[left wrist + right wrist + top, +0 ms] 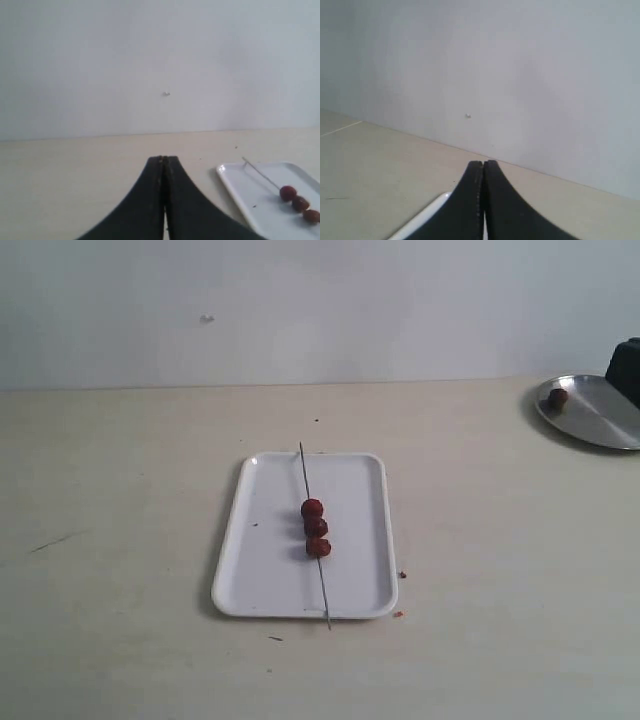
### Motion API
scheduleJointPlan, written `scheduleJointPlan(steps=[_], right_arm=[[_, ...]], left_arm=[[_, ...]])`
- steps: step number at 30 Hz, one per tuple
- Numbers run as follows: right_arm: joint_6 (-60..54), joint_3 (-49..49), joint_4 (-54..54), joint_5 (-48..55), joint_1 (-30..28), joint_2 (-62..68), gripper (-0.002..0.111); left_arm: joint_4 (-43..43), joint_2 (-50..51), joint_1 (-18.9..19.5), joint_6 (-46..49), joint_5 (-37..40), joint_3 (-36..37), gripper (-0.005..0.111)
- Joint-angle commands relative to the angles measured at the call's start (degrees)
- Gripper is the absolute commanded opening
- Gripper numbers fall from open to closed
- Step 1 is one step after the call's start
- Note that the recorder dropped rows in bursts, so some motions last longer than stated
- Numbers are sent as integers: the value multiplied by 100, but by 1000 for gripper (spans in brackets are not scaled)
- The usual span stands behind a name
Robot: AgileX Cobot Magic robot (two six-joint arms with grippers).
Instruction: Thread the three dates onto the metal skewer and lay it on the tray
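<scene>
Three wrinkled dark red-brown dates (316,527) are on the thin dark grey metal skewer (322,585), bunched touching one another about midway along it, and the whole thing lies on the flat white rectangular tray (268,550) in the middle of the pale table (120,540). Looks to me like job done! The long axis is the thing to watch: the rod runs lengthwise down the tray, far rim to near rim, slightly slanted, with its near tip poking just past the rim.

Neither arm shows in the exterior view. The left gripper (163,159) has its black fingers pressed together with nothing between them, and its camera catches the tray (245,185), skewer (260,172) and dates (300,203) ahead and off to one side. The right gripper (483,161) is likewise closed and empty, with only a white corner of the tray (425,217) showing beside it (so which arm is nearer, I can't honestly call). Any further move, I'd judge, should keep away from that overhanging tip.

Off at the far right sits a round shiny steel plate (600,415) with a lone date (558,397), cut by the frame edge; the dark block (628,365) behind it I can't identify.
</scene>
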Motion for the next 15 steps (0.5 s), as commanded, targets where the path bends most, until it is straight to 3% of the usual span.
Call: scheduleJointPlan(steps=[1, 6, 15], right_arm=[[-45, 27, -6, -18, 9, -35, 0], [-45, 27, -6, -18, 9, -35, 0], [-45, 27, -6, -18, 9, -35, 0]], left_arm=[[753, -120, 409, -442, 873, -1, 0], [1584, -120, 735, -1800, 1747, -1, 0], [1694, -120, 796, -1822, 1735, -1, 0]])
